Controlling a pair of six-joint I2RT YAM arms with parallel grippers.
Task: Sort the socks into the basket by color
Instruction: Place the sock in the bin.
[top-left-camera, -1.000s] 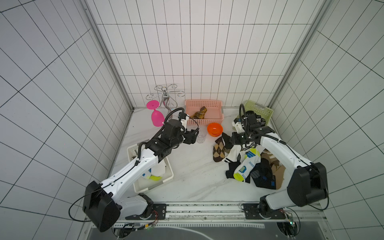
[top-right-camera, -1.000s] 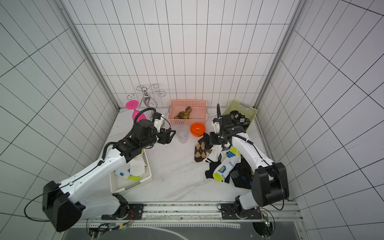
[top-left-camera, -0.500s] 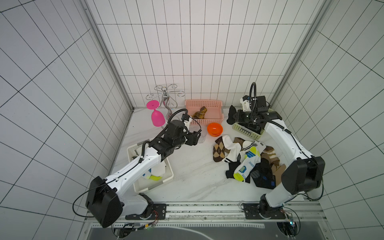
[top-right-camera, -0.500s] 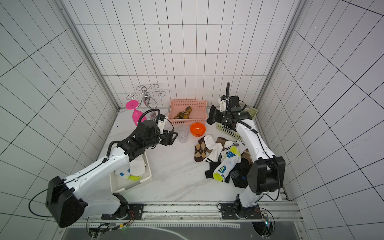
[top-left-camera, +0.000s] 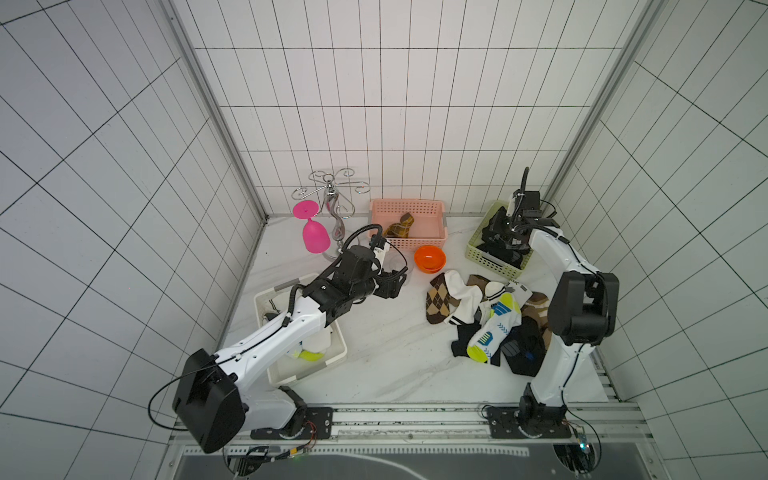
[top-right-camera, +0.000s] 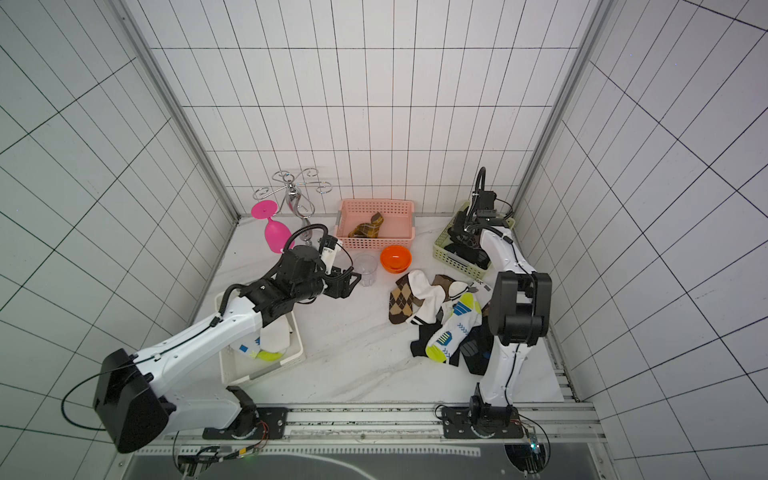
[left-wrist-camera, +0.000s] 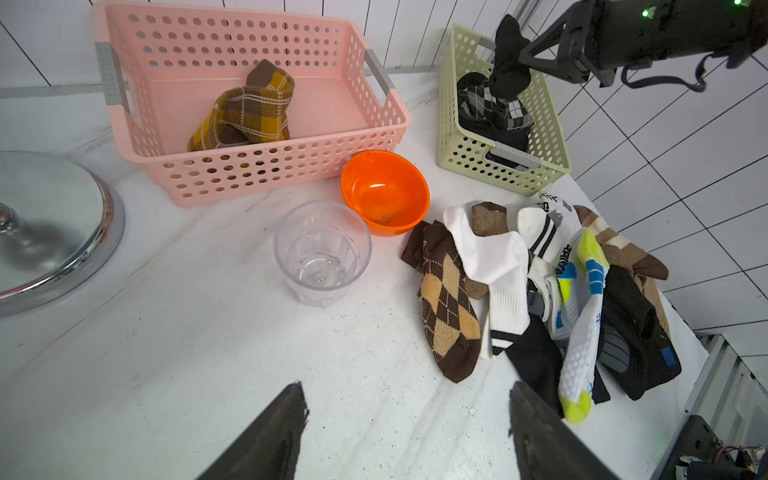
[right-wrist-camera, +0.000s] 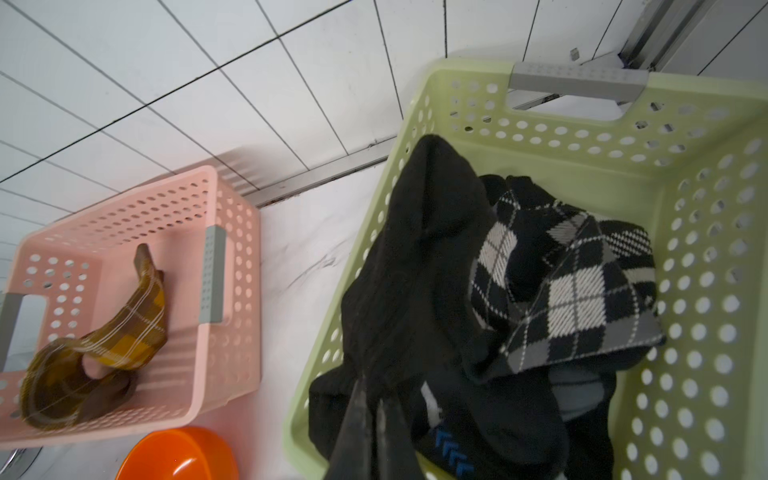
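Note:
A heap of socks (top-left-camera: 486, 316) in white, brown argyle and black lies on the table's right side, also in the left wrist view (left-wrist-camera: 498, 266). My right gripper (right-wrist-camera: 370, 390) is shut on a black sock (right-wrist-camera: 415, 249) that hangs over the green basket (top-left-camera: 490, 259), where black and plaid socks (right-wrist-camera: 573, 282) lie. The pink basket (top-left-camera: 407, 205) holds one brown plaid sock (left-wrist-camera: 245, 108). A white bin (top-left-camera: 307, 372) under my left arm holds white socks. My left gripper (left-wrist-camera: 407, 399) hovers open over bare table near the heap, holding nothing.
An orange bowl (top-left-camera: 430, 258) and a clear cup (left-wrist-camera: 322, 253) stand between the pink basket and the sock heap. A pink goblet (top-left-camera: 315, 232) and a chrome rack (top-left-camera: 330, 195) stand at the back left. Tiled walls close in on both sides.
My right gripper has lifted the black sock from the heap and carried it back over the green basket. My left gripper has edged slightly right and stays open.

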